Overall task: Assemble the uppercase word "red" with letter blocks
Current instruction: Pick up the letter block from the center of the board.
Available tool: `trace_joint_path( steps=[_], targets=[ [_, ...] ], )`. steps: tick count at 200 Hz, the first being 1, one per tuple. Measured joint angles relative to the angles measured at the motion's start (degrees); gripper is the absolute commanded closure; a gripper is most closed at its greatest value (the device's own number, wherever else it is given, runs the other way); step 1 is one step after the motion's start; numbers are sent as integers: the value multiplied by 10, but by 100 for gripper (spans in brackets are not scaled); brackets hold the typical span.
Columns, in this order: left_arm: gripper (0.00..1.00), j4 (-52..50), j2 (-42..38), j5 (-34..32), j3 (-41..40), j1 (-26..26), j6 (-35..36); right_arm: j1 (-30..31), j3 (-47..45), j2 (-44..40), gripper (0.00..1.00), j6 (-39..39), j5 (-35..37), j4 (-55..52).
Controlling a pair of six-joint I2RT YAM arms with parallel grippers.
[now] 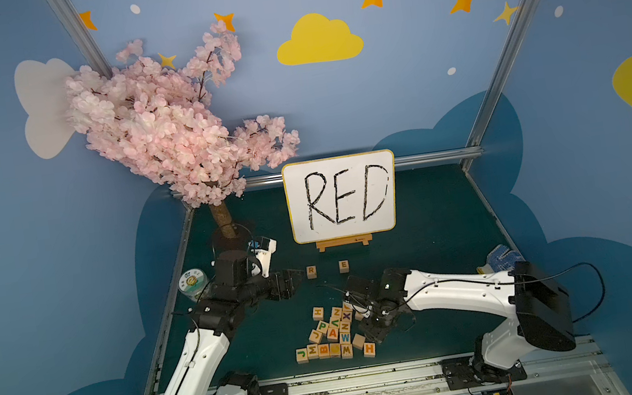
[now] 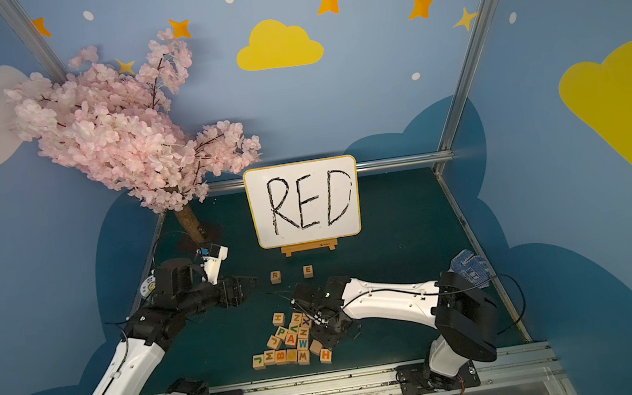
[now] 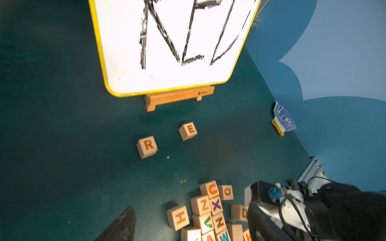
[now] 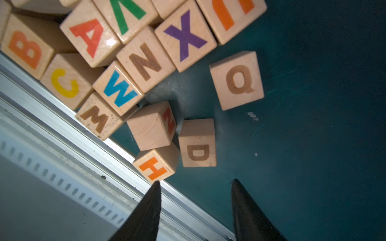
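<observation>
Your right claw (image 4: 196, 183) is released. Its two dark fingers (image 4: 150, 210) stand apart with only green mat (image 4: 313, 125) between them, and they hold nothing. The D block (image 4: 197, 144), a pale wooden cube with a brown letter, lies on the mat straight ahead of that gap. It is just beyond the fingertips and not touched by either one.

An orange H block (image 4: 155, 167) sits just off the tip of one finger, beside the D block. Past the D block, further from the claw, a lone Q block (image 4: 237, 81) stands apart from its neighbours. The loose heap of other letter blocks (image 4: 129, 68) spreads out to one side of it, with A, V, X, N, W, M, C and B facing up.

Your left claw (image 1: 294, 279) reaches out low over the mat, well away from the heap. Both of its fingers (image 3: 123, 223) show wide apart in the left wrist view, though the top views are too dark there. This claw is released. Nothing is visibly held in it.

The R block (image 1: 311, 271) stands on the mat near the left claw's tip, not touching it. The E block (image 1: 343, 266) stands beyond the R block on the side away from the claw, with a gap between the two. Both show their brown letters face up.

Further ahead of the left claw, past both blocks, a yellow-framed whiteboard (image 1: 341, 197) rests on a small wooden stand (image 1: 344, 242). It is handwritten "RED" in black.
</observation>
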Motion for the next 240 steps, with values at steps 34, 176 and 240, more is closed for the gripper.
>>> trace_joint_path(
  steps=[34, 176, 240],
  targets=[
    [17, -28, -28, 31, -6, 0, -5, 0, 0, 29, 46, 0, 8, 3],
    [18, -60, 15, 96, -8, -7, -2, -4, 1, 67, 50, -1, 26, 10],
    [18, -61, 15, 95, -8, -7, 2, -12, 11, 95, 57, -6, 26, 17]
  ],
)
